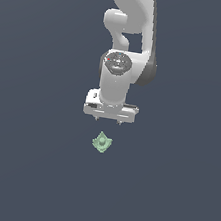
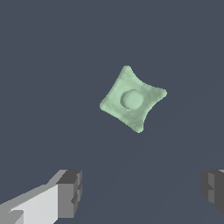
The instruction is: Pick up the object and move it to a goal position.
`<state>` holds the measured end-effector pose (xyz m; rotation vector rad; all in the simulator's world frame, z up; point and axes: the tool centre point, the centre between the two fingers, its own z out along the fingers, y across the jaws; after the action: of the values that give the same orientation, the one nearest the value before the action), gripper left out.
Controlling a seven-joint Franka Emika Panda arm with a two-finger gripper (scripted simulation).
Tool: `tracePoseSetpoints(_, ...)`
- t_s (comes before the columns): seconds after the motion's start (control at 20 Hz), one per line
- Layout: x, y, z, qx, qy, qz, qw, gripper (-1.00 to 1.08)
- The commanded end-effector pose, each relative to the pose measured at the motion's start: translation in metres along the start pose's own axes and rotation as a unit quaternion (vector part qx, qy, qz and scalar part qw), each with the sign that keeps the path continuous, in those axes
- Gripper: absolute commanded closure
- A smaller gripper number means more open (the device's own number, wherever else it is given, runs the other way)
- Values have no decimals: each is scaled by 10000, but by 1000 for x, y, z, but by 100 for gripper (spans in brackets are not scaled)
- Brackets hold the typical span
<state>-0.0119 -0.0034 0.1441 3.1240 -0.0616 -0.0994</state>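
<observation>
The object (image 1: pixel 102 142) is a tiny pale green diamond-shaped piece with a rounded bump at its middle. It lies flat on the dark grey floor. My gripper (image 1: pixel 108 120) hangs just behind and above it in the exterior view, pointing down, open and empty. In the wrist view the object (image 2: pixel 132 99) lies ahead of the open gripper (image 2: pixel 142 192), outside the gap between the two fingertips (image 2: pixel 70 192). It touches neither finger.
The white arm (image 1: pixel 127 44) rises behind the gripper toward the top of the exterior view. The floor (image 1: pixel 31 145) is a plain dark grey surface all round the object.
</observation>
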Motion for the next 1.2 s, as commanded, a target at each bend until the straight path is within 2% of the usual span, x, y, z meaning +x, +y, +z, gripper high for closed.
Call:
tracePoseSetpoints(0.0,5,1,4,17,22,235,9997,-92)
tracePoseSetpoints(0.3,23,3,17,69,97,1018,9947,-92)
tracePoseSetpoints(0.75,48,6,39,137,213,2198,9752,-92)
tracePoseSetpoints(1.15,59,8,50,164,270,2731,9615,-92)
